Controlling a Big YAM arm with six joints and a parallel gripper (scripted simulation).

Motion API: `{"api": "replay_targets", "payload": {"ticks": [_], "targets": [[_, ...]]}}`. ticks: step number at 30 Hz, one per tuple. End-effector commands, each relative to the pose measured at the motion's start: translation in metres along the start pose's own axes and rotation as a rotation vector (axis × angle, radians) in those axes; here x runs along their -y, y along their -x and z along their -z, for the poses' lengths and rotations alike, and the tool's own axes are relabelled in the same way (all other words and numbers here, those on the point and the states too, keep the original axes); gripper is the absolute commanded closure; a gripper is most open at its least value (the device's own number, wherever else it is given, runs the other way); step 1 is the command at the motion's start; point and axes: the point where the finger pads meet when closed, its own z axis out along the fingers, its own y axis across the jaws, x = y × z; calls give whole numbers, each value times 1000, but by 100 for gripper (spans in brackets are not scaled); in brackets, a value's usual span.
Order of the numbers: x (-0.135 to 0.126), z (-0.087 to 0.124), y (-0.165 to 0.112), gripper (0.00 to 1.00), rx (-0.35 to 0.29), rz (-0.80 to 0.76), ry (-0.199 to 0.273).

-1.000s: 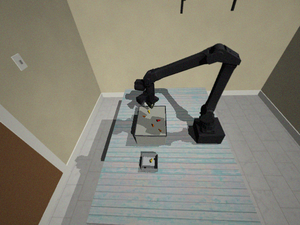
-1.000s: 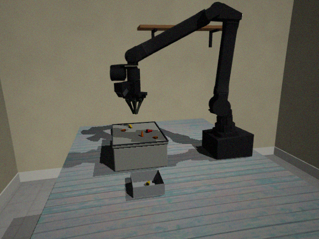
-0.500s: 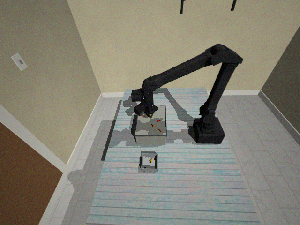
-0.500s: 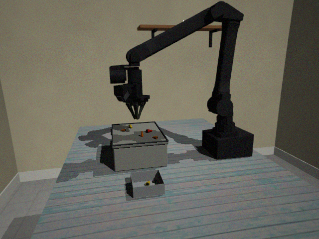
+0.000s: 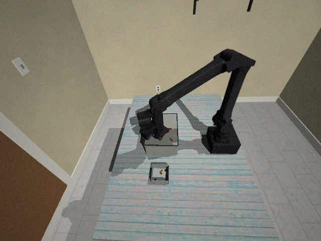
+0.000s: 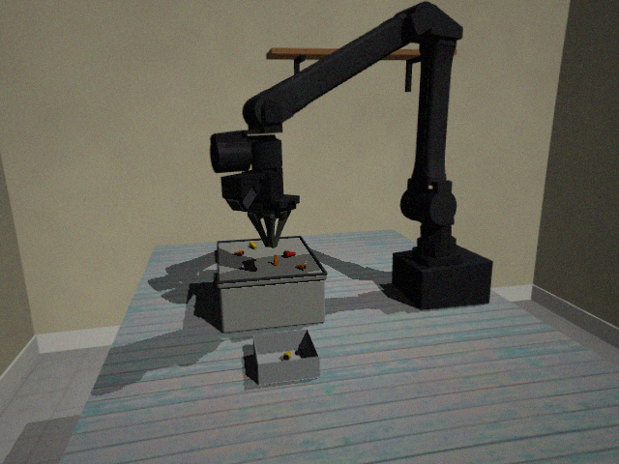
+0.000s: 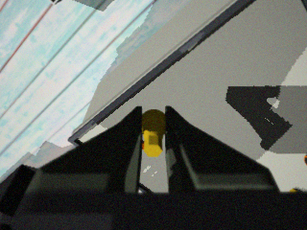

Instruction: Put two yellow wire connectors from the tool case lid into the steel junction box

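Note:
My gripper (image 7: 153,116) is shut on a yellow wire connector (image 7: 153,135), which shows between the fingertips in the wrist view. The gripper (image 6: 271,242) hangs point-down just above the grey lid of the tool case (image 6: 270,259), near its front middle part. Another yellow connector (image 6: 252,245) lies on the lid near its back edge. The steel junction box (image 6: 284,362) stands open on the table in front of the case and holds one yellow connector (image 6: 286,355). That box (image 5: 158,173) and its connector (image 5: 161,171) also show in the top view.
Orange connectors (image 6: 275,259) (image 6: 239,252) (image 6: 301,266) and a red one (image 6: 288,253) lie on the lid. The arm's black base (image 6: 439,276) stands right of the case. A wooden shelf (image 6: 339,52) hangs on the back wall.

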Motion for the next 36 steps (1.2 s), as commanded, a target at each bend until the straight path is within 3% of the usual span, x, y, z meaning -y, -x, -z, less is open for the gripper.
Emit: {"api": "replay_targets", "payload": {"ticks": [1,20,36], "targets": [[-5,19,42,91,39,-49,-30],[-79,19,127,91,38,-49,-21],[-92,19,139,91,38,-50,-19]]}}
